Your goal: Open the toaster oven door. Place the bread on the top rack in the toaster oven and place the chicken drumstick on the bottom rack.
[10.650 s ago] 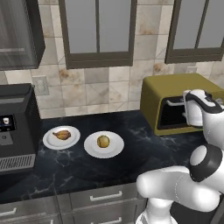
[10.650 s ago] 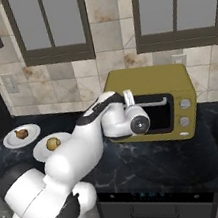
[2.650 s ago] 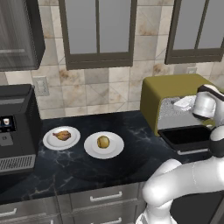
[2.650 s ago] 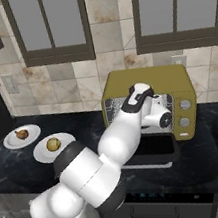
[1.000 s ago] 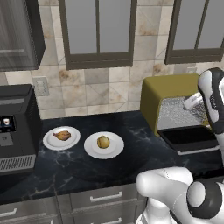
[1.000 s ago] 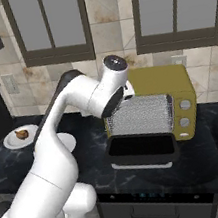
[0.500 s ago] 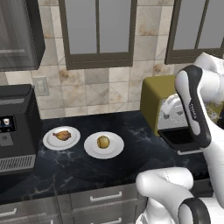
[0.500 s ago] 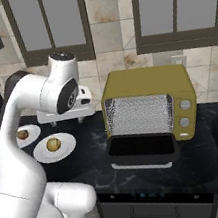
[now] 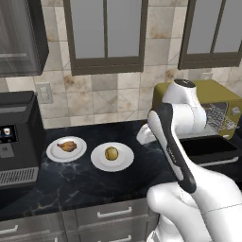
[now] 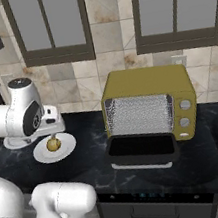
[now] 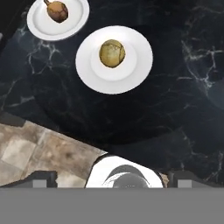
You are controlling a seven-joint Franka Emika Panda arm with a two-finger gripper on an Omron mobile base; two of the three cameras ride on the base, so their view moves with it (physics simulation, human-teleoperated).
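Toaster oven (image 10: 151, 104), out of the hand view: door (image 10: 142, 149) dropped flat. Bread (image 11: 112, 53) on plate (image 11: 135, 70), upper centre; chicken drumstick (image 11: 57, 11) on plate upper left. Jaws released, holding nothing, above the dark worktop (image 11: 175, 109).

no readable text, labels or numbers

- Toaster oven door (image 10: 141, 150) lies folded down flat, so the toaster oven (image 10: 150, 105) mouth stands open to the front.
- Open black counter (image 9: 80, 177) in front of both plates; nothing blocking from above.
- Bread (image 11: 112, 53) sits alone on its plate (image 11: 138, 65), bare rim all round.
- Chicken drumstick (image 9: 67, 146) plate is just beside it; the black coffee machine (image 9: 16, 139) walls off that far side.
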